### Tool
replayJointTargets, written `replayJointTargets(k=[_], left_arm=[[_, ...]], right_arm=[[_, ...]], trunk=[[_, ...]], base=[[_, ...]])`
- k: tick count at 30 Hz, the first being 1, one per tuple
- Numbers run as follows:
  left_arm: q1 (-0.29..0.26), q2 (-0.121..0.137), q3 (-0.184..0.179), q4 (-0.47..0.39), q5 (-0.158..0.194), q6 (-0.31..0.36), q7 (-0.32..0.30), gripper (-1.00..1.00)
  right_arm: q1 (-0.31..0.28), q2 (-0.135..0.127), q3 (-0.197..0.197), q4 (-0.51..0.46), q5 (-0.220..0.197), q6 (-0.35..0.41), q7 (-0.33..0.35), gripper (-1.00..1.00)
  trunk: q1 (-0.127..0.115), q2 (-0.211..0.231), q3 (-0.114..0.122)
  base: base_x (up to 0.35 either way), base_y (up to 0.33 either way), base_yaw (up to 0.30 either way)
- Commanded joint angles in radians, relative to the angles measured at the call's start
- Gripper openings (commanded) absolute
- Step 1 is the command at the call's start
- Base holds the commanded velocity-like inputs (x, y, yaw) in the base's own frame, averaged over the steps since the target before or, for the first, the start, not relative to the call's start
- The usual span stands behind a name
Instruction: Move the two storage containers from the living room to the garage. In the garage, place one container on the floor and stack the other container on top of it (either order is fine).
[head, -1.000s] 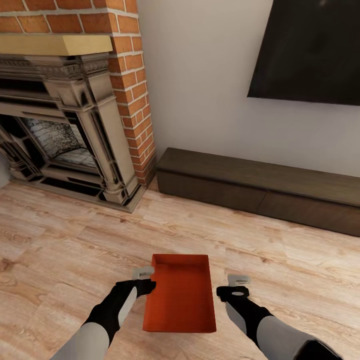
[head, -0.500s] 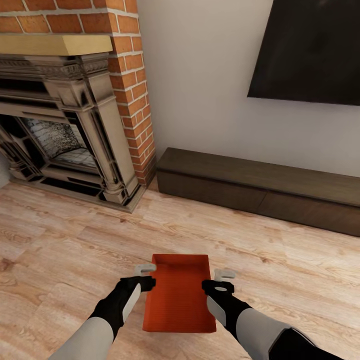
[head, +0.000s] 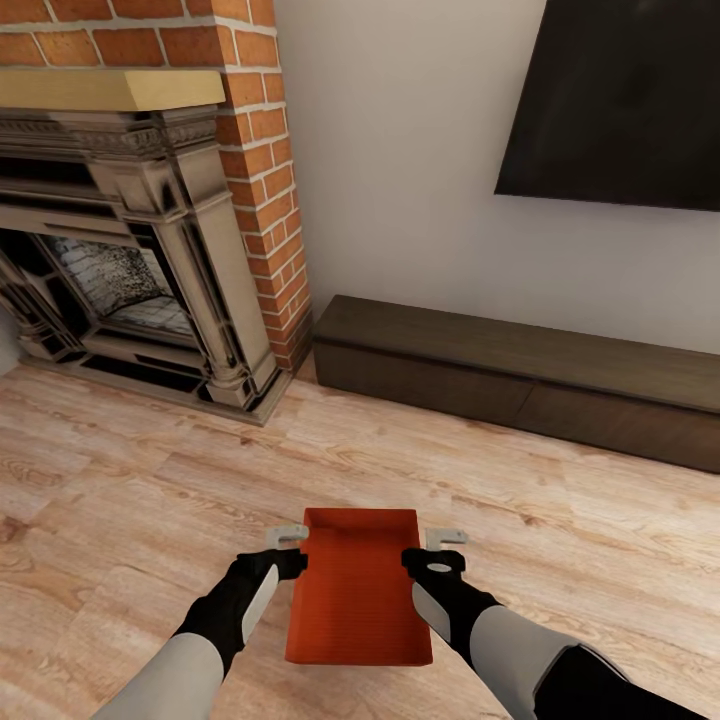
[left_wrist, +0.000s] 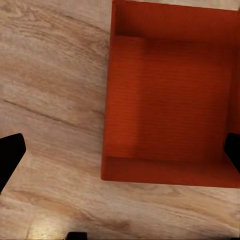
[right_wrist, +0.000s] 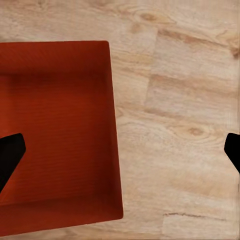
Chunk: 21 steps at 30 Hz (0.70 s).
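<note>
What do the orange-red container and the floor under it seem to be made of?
Container: looks like matte moulded plastic, given its even orange-red colour, fine ribbed texture on the bottom and thin tapering walls; since this is a render, that is only a guess. Floor: light wood planks or laminate, with visible grain, knots and plank seams and a low sheen.

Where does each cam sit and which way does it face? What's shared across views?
Head view: on the robot's head, facing forward and down over the wood-plank floor toward the fireplace, cabinet and TV; both arms show, left gripper and right gripper flanking the storage container.
Left wrist view: near the left gripper, facing straight down at the container and floor; dark fingertips at the picture's edges.
Right wrist view: near the right gripper, facing straight down; dark fingertips at the edges.
Shared: all three see the container and plank floor.
</note>
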Motion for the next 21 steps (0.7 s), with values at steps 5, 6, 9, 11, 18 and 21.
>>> replayJointTargets(k=[5, 6, 9, 11, 18, 21], left_arm=[[0.0, 0.002, -0.001, -0.008, -0.005, 0.005, 0.006, 1.0], [0.0, 0.0, -0.001, -0.009, -0.011, 0.005, 0.006, 1.0], [0.0, -0.007, -0.001, -0.008, -0.02, 0.011, 0.006, 1.0], [0.0, -0.006, -0.002, -0.003, -0.022, 0.013, 0.007, 1.0], [0.0, -0.005, -0.001, 0.022, -0.02, 0.015, 0.006, 1.0], [0.0, -0.006, -0.001, 0.032, -0.019, 0.016, 0.006, 1.0]], right_arm=[[-0.001, 0.0, 0.009, 0.0, 0.022, -0.001, -0.004, 1.0], [0.0, 0.0, 0.009, 0.0, 0.026, -0.001, -0.004, 1.0], [-0.001, 0.0, 0.01, 0.0, 0.03, 0.0, -0.004, 1.0], [-0.001, 0.0, 0.01, 0.003, 0.031, 0.003, -0.004, 1.0], [0.0, 0.0, 0.011, 0.016, 0.032, 0.068, 0.03, 1.0], [0.0, 0.0, 0.011, 0.017, 0.032, 0.101, 0.049, 1.0]], trunk=[[0.0, 0.0, -0.001], [0.0, 0.0, -0.001], [0.0, 0.0, -0.001], [0.0, 0.0, -0.001], [0.0, 0.0, -0.001], [0.0, 0.0, -0.001]], base=[[0.0, 0.0, 0.0], [0.0, 0.0, 0.0], [0.0, 0.0, 0.0], [0.0, 0.0, 0.0], [0.0, 0.0, 0.0], [0.0, 0.0, 0.0]])
